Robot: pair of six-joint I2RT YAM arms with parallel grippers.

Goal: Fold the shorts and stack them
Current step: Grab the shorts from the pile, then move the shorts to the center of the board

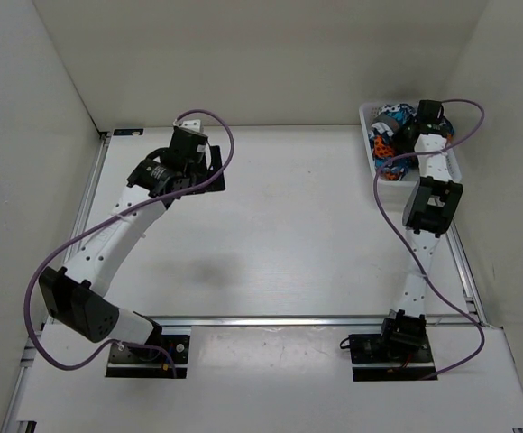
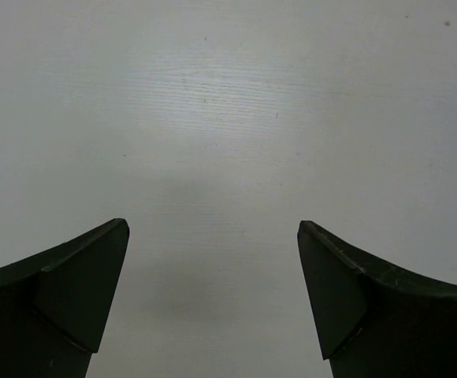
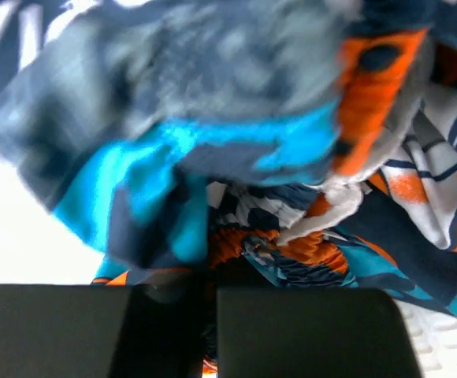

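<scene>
The shorts (image 1: 389, 124) lie bunched in a white basket (image 1: 371, 150) at the far right of the table, showing navy, teal, orange and grey patches. My right gripper (image 1: 408, 135) reaches down into that pile. In the right wrist view its fingers (image 3: 291, 331) stand almost together, and a fold of the shorts (image 3: 236, 118) runs into the narrow gap, so the gripper (image 3: 211, 307) is shut on the fabric. My left gripper (image 1: 206, 167) hovers over bare table at the far left. In the left wrist view it (image 2: 213, 236) is open wide with nothing between its fingers.
The basket's white lattice wall (image 3: 441, 335) shows beside the right fingers. White walls enclose the table on the left, back and right. A metal rail (image 1: 289, 318) runs along the near edge by the arm bases.
</scene>
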